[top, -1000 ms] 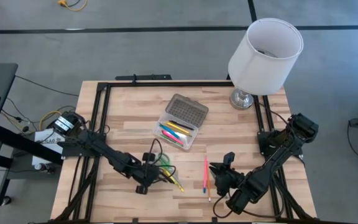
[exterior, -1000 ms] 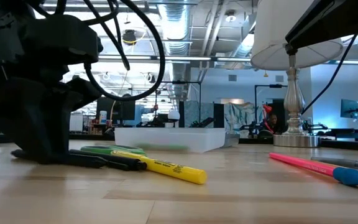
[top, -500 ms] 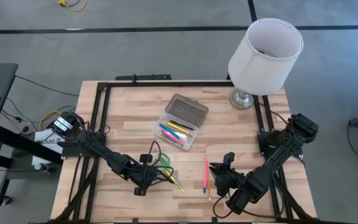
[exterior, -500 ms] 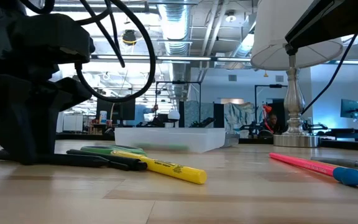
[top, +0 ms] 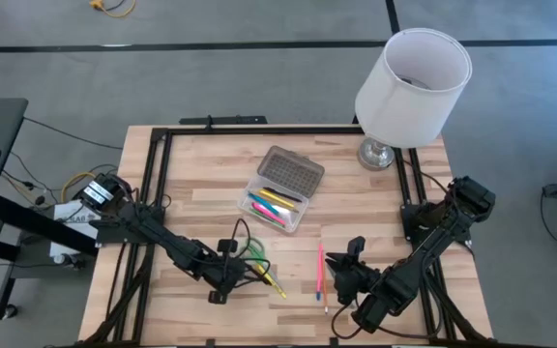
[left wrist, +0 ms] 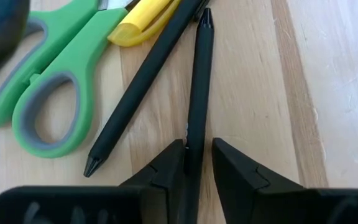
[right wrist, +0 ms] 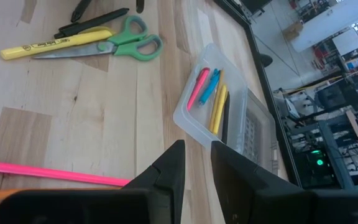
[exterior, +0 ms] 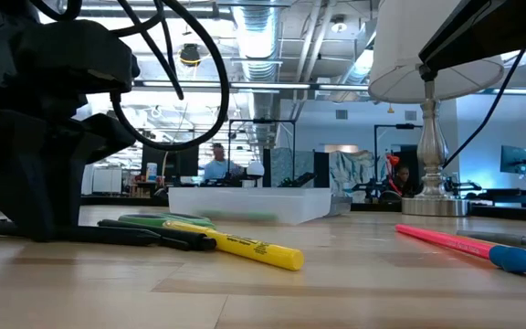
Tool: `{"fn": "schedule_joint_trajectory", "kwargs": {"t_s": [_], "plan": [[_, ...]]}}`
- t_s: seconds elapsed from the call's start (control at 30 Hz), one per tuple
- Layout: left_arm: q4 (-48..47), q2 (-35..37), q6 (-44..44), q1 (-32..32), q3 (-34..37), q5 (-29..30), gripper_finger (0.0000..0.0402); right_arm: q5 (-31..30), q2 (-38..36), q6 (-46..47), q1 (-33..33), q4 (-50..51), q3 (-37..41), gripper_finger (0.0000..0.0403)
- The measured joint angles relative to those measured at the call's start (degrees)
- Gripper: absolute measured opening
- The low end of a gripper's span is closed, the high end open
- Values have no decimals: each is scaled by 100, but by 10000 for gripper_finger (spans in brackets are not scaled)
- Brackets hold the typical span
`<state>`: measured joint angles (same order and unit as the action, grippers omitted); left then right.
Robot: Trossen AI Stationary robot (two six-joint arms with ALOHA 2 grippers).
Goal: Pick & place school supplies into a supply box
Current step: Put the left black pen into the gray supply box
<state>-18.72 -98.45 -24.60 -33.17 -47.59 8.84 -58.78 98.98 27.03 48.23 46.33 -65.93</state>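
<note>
Wood makes up our surface (top: 191, 184), with the supply box (top: 278, 190) open near its middle. Our left gripper (left wrist: 197, 163) sits low beside the green scissors (left wrist: 39, 87), its fingers (left wrist: 166, 171) nearly closed around a black pen (left wrist: 199, 81). Our right gripper (right wrist: 196, 163) waits near the pink pencil (right wrist: 61, 173), fingers a little apart, holding nothing.

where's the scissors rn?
High view: the scissors lie on the table's front-left part, just ahead of the left claw, beside the yellow marker and two black pens, nearer the front edge than the box.
</note>
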Motion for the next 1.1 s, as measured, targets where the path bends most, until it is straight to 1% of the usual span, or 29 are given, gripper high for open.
{"fn": "schedule_joint_trajectory", "kwargs": {"t_s": [0.17, 0.27, 0.53, 0.8, 0.97, 1.1], "plan": [[-18, 0, 133, -2, 2, -2, 46, 0, 0, 0, 0, 0, 0, 74], [-20, 0, 133, -2, 4, -2, 37, 0, 0, 0, 0, 1, 0, 74], [-18, -2, 133, 0, 7, 13, 44, 0, 0, 0, 0, 2, 0, 74], [-19, -4, 133, -2, 4, 23, 38, 0, 0, -2, 0, 3, 0, 74], [-230, -22, 234, -48, -212, 92, 39, 0, 0, -2, 0, 6, 0, 74], [-599, -48, 457, -151, -492, 107, 39, 0, 0, -2, 0, 9, -1, 74]]}}
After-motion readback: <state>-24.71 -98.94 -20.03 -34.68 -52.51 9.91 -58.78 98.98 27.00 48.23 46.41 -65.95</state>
